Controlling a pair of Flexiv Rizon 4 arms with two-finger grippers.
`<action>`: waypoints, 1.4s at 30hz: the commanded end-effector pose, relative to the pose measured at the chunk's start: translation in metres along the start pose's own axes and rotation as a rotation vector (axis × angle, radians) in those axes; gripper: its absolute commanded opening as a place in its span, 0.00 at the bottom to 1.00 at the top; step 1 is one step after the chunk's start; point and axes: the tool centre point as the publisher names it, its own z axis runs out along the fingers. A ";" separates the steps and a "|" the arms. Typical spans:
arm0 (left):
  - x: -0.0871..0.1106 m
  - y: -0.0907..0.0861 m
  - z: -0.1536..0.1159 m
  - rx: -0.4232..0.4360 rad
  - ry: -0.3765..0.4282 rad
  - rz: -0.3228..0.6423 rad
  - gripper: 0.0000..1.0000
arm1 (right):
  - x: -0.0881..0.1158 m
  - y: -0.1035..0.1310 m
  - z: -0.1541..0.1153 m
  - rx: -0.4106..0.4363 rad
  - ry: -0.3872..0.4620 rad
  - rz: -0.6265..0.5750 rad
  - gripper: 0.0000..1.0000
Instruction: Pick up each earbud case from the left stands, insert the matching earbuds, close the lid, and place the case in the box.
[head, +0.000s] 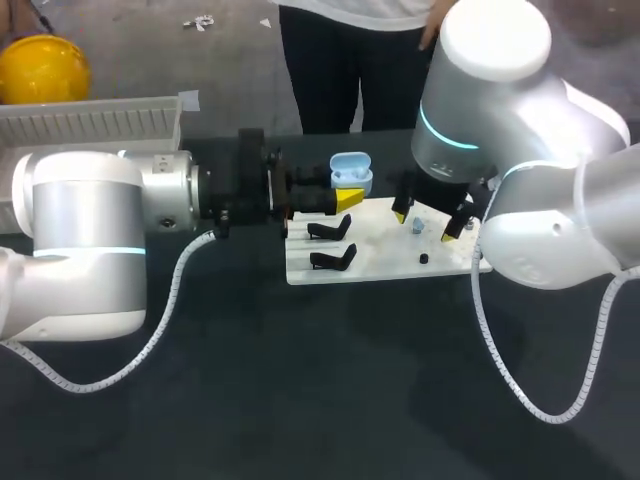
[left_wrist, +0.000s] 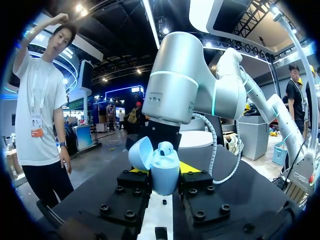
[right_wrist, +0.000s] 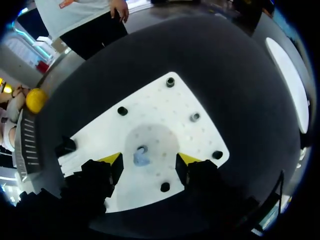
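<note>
Right gripper, wide open and empty, is held straight above the blue earbud, while the open-lidded case is clamped by the left gripper.

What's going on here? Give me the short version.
The left gripper is shut on a light-blue earbud case and holds it, lid open, above the far edge of the white board. The right gripper hangs open over that board, with a pale blue earbud lying between its fingers, not gripped. Two black stands on the board are empty.
</note>
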 end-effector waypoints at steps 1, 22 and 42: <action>0.001 -0.003 0.000 -0.013 -0.004 0.004 0.00 | -0.002 0.004 0.004 0.004 -0.002 0.001 0.58; 0.001 -0.003 0.000 -0.013 -0.004 0.004 0.00 | -0.001 0.010 0.005 0.000 0.000 0.005 0.37; 0.001 -0.003 0.000 -0.013 -0.004 0.004 0.00 | -0.002 0.011 0.010 0.008 0.010 0.010 0.16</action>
